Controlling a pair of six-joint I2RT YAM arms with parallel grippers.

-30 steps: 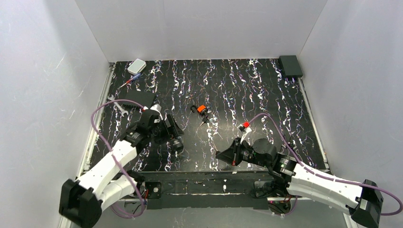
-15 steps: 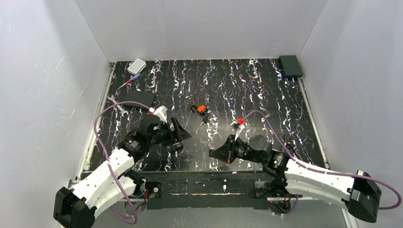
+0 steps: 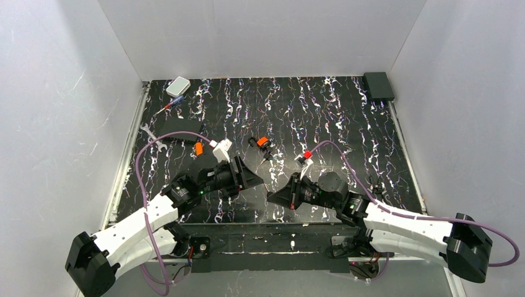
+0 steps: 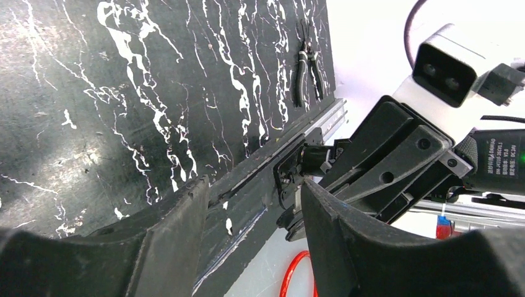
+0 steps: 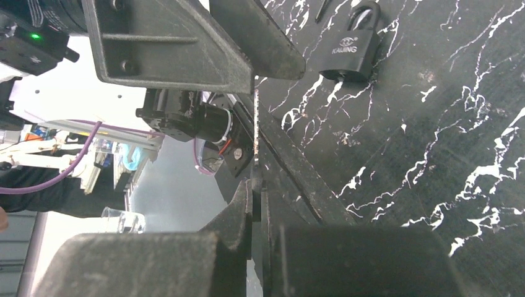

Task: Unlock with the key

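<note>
Pinching the key [image 5: 255, 127], the right fingers [image 5: 235, 223] are pressed together above the table [image 3: 347, 124], close to the middle of its near edge. Only the blade shows in the right wrist view, edge-on, as a thin speckled sliver rising from the fingertips. The key's head is buried between them. From the overhead camera the key shows only as a thin sliver where the two arms meet.

The left fingers [image 4: 176, 238] are spread, one to each side of the right arm's tip. The blade's far end sits right at the inner face of one of them, though whether metal touches finger cannot be told.

The padlock [image 5: 348, 44] lies flat on the table just beyond the left fingers. In the overhead view it is hidden under the left arm. A pair of pliers [image 4: 308, 68] lies close to the table's edge rail, well apart from both sets of fingers.
</note>
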